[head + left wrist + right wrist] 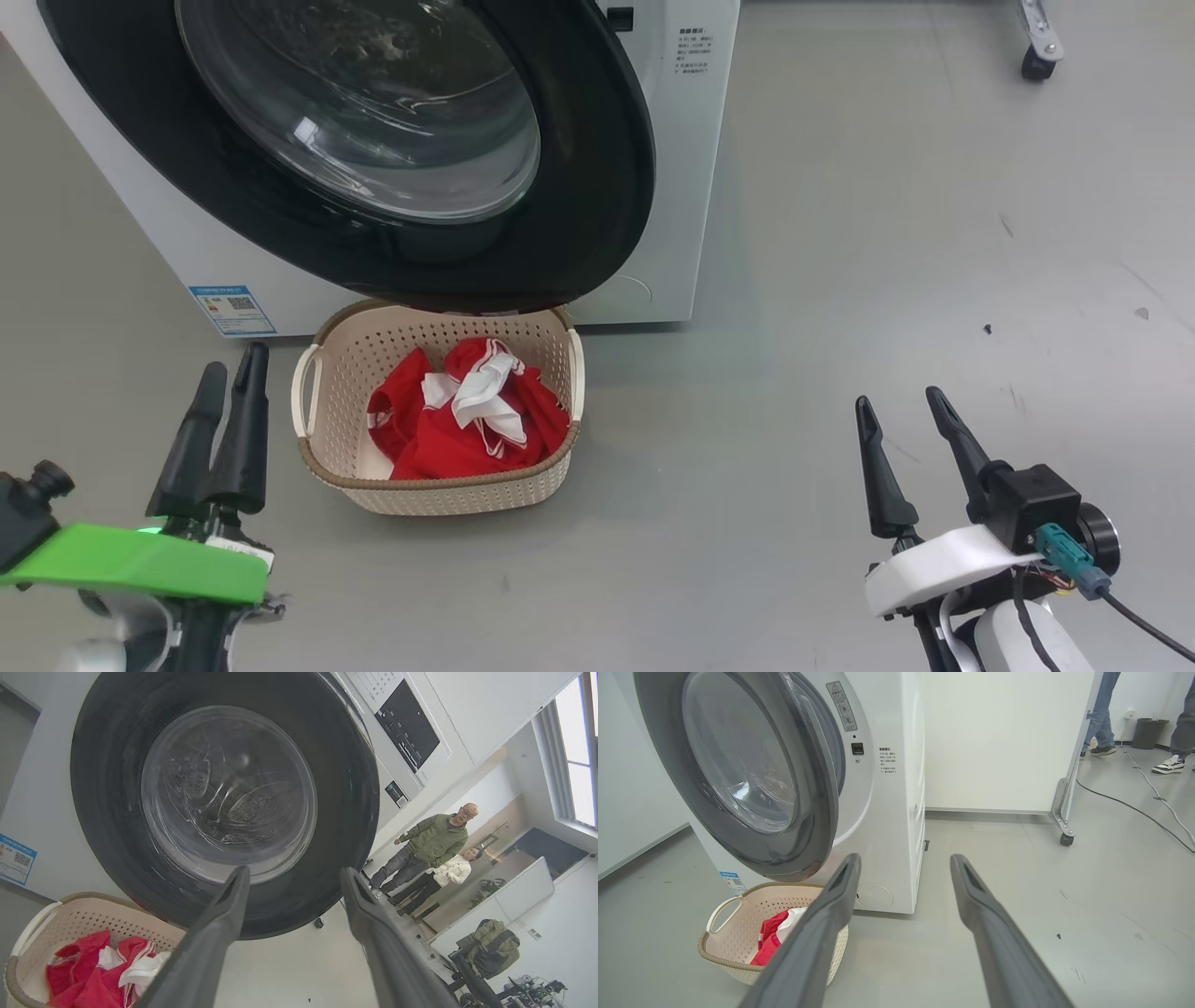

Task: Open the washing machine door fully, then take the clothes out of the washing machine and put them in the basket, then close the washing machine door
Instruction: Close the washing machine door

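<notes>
The washing machine door [597,187], black-rimmed with a clear glass bowl, stands ajar, angled out from the white washing machine [686,187] and overhanging the basket. The cream basket [439,481] sits on the floor below it, holding the red clothes [448,439] with white trim. My left gripper [233,359] is open and empty, just left of the basket. In the left wrist view its fingers [224,914] point up at the door [107,788]. My right gripper [898,399] is open and empty, well right of the basket; its view shows the door [808,826], the basket [738,914] and the clothes [773,942].
Bare grey floor spreads right of the machine. A wheeled white partition [1064,837] stands behind, its caster [1038,56] at the far right. A cable [1134,807] runs across the floor, with people's feet [1099,749] beyond. Two people [434,844] stand in the background.
</notes>
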